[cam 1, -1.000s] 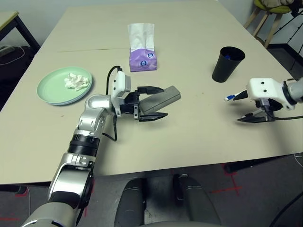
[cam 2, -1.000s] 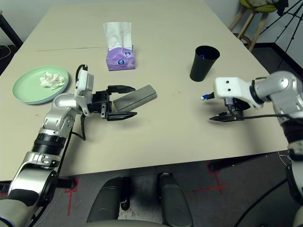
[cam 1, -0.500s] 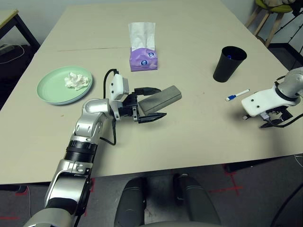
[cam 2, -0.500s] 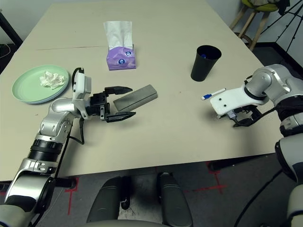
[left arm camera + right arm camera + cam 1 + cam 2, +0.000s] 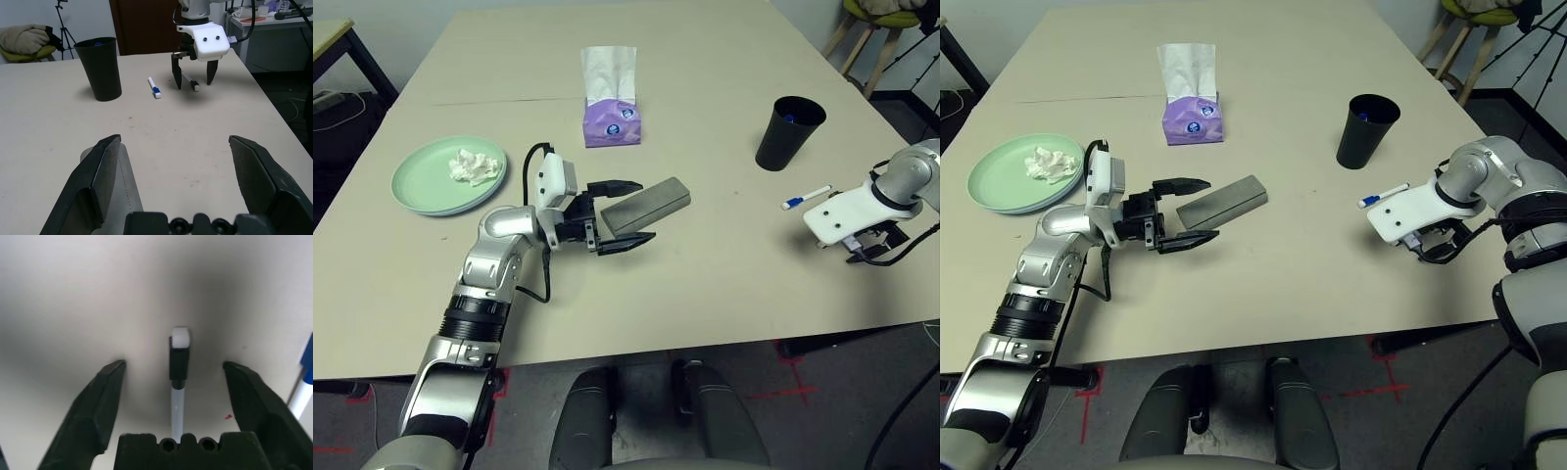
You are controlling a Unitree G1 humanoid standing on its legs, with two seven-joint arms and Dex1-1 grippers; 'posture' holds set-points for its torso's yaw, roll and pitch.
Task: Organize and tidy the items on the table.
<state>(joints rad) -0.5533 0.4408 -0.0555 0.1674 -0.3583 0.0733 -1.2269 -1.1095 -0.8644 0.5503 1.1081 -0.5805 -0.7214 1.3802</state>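
My left gripper (image 5: 619, 213) is open over the table (image 5: 705, 284), and the near end of the grey glasses case (image 5: 648, 203) lies between its fingers, close to one of them (image 5: 105, 171). The pale green plate (image 5: 426, 186) holds the crumpled white tissue (image 5: 475, 166) at the left. Further back stands the purple tissue box (image 5: 610, 119). The black cup (image 5: 789, 132) is upright at the right. My right gripper (image 5: 174, 366) points down at the table, open, with a black-and-white pen (image 5: 178, 357) lying between its fingers, untouched. A blue-and-white marker (image 5: 806, 197) lies just beside it.
The table's right edge runs close behind my right gripper (image 5: 867, 253). A thin seam (image 5: 509, 101) crosses the far part of the table. A stool with a yellow-green cushion (image 5: 876, 15) stands past the far right corner, and a dark-legged side table (image 5: 337, 44) at the far left.
My right gripper has swung from beside the blue-and-white marker toward the right edge and turned down over the pen. The left arm and the case have barely moved.
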